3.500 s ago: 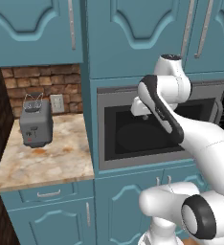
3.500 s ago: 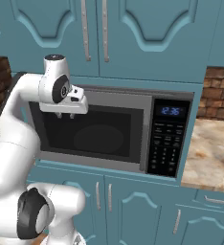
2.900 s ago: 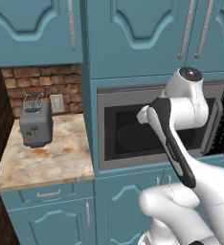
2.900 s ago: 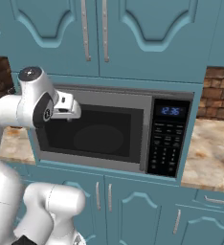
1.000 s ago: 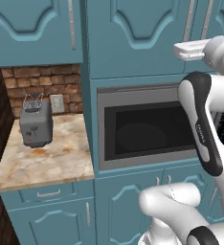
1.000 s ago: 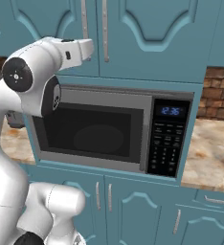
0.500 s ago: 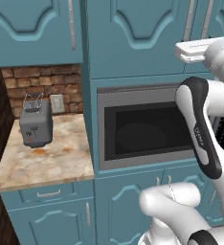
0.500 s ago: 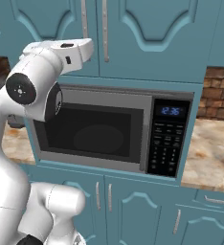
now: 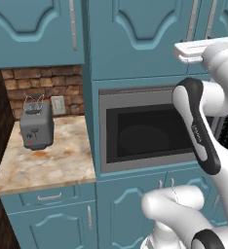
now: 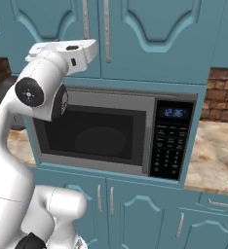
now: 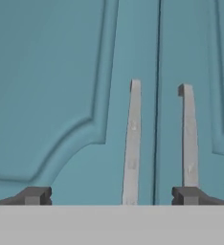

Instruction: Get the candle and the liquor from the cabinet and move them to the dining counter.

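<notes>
Your end effector (image 11: 111, 195) is spread wide and empty, raised to the cabinet (image 11: 51, 86) above the microwave (image 10: 111, 133). The left door's handle (image 11: 131, 143) stands upright between the fingertips, nearer the right one. The doors are shut, so candle and liquor are presumably inside; you likely close on that handle next.

"A kitchen, then?"

"Clearly: teal wall cabinet (image 9: 135, 34) doors with silver handles (image 11: 131, 143), a built-in microwave (image 10: 111, 133), a toaster (image 9: 36, 127) on a marble counter (image 9: 52, 160), brick backsplash (image 9: 43, 90) behind."
</notes>
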